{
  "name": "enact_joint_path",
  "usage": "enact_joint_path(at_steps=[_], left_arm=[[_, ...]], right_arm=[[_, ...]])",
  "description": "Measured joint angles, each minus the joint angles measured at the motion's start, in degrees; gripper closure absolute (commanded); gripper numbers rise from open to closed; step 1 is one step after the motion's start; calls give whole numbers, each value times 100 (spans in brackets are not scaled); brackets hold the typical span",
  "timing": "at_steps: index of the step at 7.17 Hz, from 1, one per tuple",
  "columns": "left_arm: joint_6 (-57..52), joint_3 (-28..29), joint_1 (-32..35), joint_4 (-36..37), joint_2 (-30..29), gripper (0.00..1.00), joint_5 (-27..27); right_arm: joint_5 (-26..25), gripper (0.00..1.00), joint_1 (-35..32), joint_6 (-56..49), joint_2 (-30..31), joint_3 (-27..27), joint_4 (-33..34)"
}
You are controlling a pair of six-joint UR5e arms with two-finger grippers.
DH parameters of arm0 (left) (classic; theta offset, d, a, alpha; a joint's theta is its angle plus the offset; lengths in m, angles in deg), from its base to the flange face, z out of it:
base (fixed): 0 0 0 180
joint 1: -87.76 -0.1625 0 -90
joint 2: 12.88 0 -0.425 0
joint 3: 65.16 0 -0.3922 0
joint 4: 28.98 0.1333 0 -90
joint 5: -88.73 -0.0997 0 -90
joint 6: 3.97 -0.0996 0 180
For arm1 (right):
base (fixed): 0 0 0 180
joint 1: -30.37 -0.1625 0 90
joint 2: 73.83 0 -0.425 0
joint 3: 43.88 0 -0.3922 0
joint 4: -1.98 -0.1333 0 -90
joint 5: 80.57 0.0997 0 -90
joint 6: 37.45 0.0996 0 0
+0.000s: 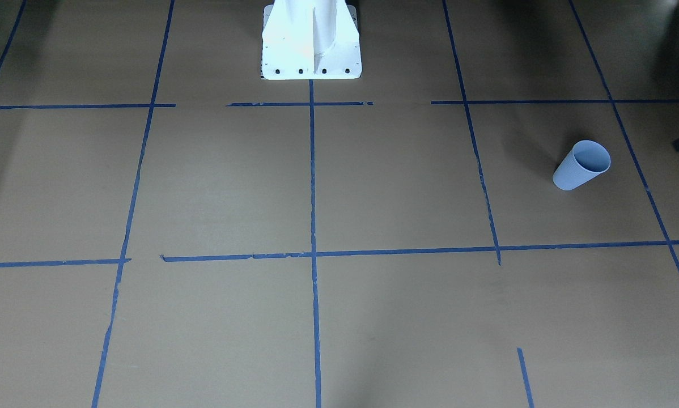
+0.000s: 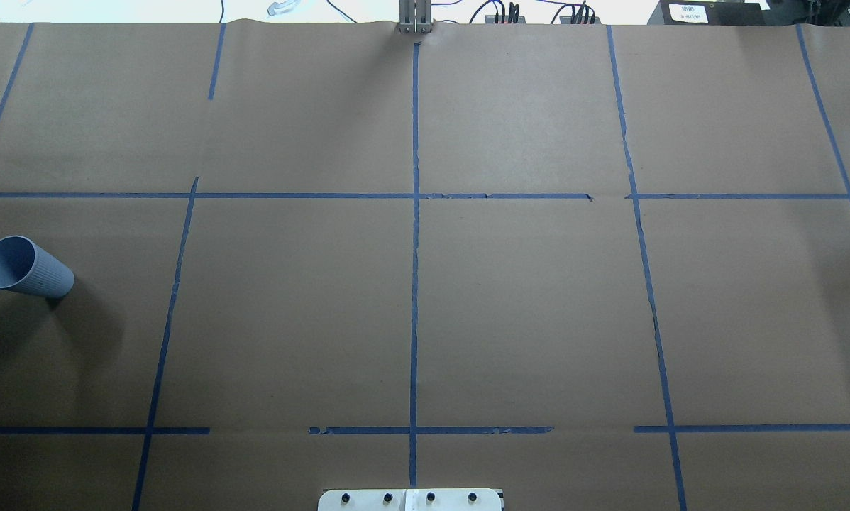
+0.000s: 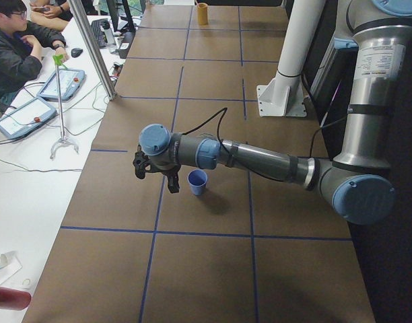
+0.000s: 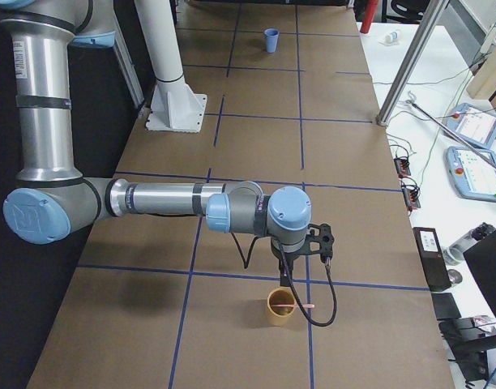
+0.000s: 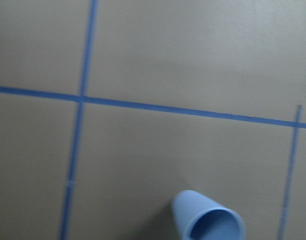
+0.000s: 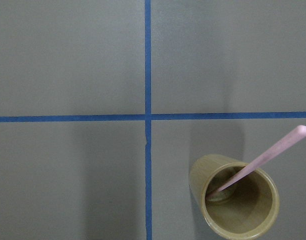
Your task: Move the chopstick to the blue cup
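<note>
The blue cup [image 2: 26,268] stands upright at the table's left side; it also shows in the front-facing view [image 1: 582,164], the left side view [image 3: 197,182] and low in the left wrist view [image 5: 208,220]. One pink chopstick [image 6: 263,160] leans in a tan bamboo cup [image 6: 238,200], its tip sticking out past the rim [image 4: 305,305]. My left gripper [image 3: 175,175] hovers just beside the blue cup. My right gripper [image 4: 285,260] hangs over the tan cup [image 4: 281,306]. Neither wrist view shows fingers, but both grippers are open.
Brown paper with blue tape lines [image 2: 414,284] covers the table. The white robot pedestal [image 1: 311,45] stands at the middle of the robot's side. A seated person [image 3: 17,47], tablets and cables are on the side table beyond the far edge.
</note>
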Motion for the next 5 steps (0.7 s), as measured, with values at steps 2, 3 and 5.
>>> enact_joint_path(at_steps=[2,3,5], left_arm=[[210,-80,-348,-335,86,0,-141],[341,-112,-587,-729,279,0,-515],[965,-111,-1185,-1564,583,0,-996]], right_arm=[[1,0,0,-1,21,-3,4],[8,0,0,-1,28,-18,4],[-4,0,0,-1,36,-81,14]])
